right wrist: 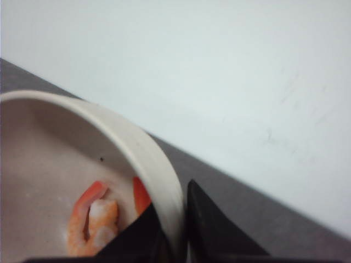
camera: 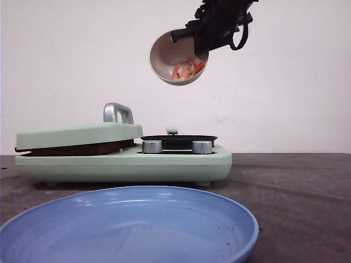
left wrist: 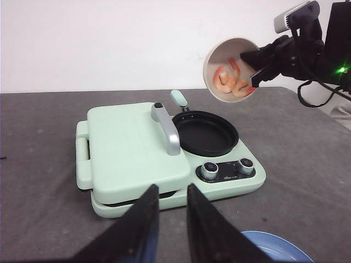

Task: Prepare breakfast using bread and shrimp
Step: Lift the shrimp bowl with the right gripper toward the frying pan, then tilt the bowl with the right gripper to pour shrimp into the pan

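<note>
My right gripper is shut on the rim of a beige bowl, held high in the air and tipped toward the front camera. A few curled orange-pink shrimp lie in its low side. In the left wrist view the bowl with the shrimp hangs above and behind the black round pan. The right wrist view shows the fingers pinching the bowl wall, with shrimp inside. My left gripper hovers open and empty in front of the cooker. The bread is out of view.
A mint-green breakfast cooker sits mid-table with its left lid shut, a silver handle and two knobs. A blue plate lies at the near edge, also seen as the blue plate by my left fingers.
</note>
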Controlling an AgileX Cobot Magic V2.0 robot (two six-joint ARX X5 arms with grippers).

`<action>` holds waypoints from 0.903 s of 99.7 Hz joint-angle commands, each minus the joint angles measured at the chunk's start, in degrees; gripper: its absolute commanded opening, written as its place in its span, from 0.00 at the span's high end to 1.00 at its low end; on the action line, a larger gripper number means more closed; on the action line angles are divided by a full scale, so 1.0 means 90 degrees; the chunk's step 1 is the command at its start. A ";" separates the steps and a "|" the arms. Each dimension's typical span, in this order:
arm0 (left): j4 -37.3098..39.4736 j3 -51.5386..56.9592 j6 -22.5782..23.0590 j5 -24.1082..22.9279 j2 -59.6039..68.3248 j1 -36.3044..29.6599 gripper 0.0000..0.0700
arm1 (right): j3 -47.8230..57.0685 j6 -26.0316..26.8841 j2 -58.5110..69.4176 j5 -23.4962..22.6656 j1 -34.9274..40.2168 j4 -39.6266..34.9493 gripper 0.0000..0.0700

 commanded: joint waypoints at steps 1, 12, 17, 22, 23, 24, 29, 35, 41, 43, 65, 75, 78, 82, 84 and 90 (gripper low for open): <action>0.0068 0.0068 0.0010 0.0017 0.0029 -0.0027 0.99 | 0.0155 -0.0714 0.0204 0.0087 0.0083 0.0126 1.00; 0.0068 0.0068 0.0010 0.0019 0.0029 -0.0027 0.99 | 0.0155 -0.1226 0.0328 0.0367 0.0194 0.0318 1.00; 0.0068 0.0070 0.0007 0.0019 0.0029 -0.0027 0.99 | 0.0155 -0.1438 0.0372 0.0440 0.0216 0.0362 1.00; 0.0066 0.0070 0.0007 0.0019 0.0029 -0.0027 0.99 | 0.0155 -0.1593 0.0381 0.0498 0.0250 0.0374 1.00; 0.0066 0.0068 0.0007 0.0019 0.0029 -0.0027 0.99 | 0.0155 -0.1622 0.0384 0.0500 0.0253 0.0379 1.00; 0.0066 0.0068 0.0007 0.0019 0.0029 -0.0027 0.99 | 0.0155 -0.1664 0.0386 0.0498 0.0253 0.0386 1.00; 0.0066 0.0070 0.0007 0.0019 0.0029 -0.0027 0.99 | 0.0155 -0.1897 0.0454 0.0515 0.0284 0.0537 1.00; 0.0066 0.0068 0.0007 0.0019 0.0029 -0.0027 0.99 | 0.0155 -0.2120 0.0486 0.0610 0.0311 0.0704 1.00; 0.0066 0.0070 0.0007 0.0019 0.0029 -0.0027 0.99 | 0.0155 -0.2290 0.0486 0.0653 0.0311 0.0767 1.00; 0.0066 0.0070 0.0007 0.0019 0.0029 -0.0027 0.99 | 0.0155 -0.2344 0.0486 0.0653 0.0311 0.0780 1.00; 0.0063 0.0068 0.0007 0.0019 0.0029 -0.0027 0.99 | 0.0155 -0.3002 0.0549 0.0658 0.0325 0.1156 1.00; 0.0063 0.0068 0.0007 0.0019 0.0029 -0.0027 0.99 | 0.0155 -0.3247 0.0612 0.0656 0.0325 0.1319 1.00; 0.0063 0.0070 0.0007 0.0019 0.0029 -0.0027 0.99 | 0.0155 -0.3339 0.0646 0.0653 0.0328 0.1384 1.00; 0.0063 0.0070 0.0007 0.0019 0.0029 -0.0027 0.99 | 0.0155 -0.3487 0.0702 0.0656 0.0342 0.1481 1.00; 0.0063 0.0070 0.0005 0.0019 0.0029 -0.0027 0.99 | 0.0155 -0.3568 0.0714 0.0656 0.0340 0.1489 1.00; 0.0063 0.0070 0.0005 0.0022 0.0029 -0.0027 0.99 | 0.0155 -0.3769 0.0782 0.0656 0.0355 0.1501 1.00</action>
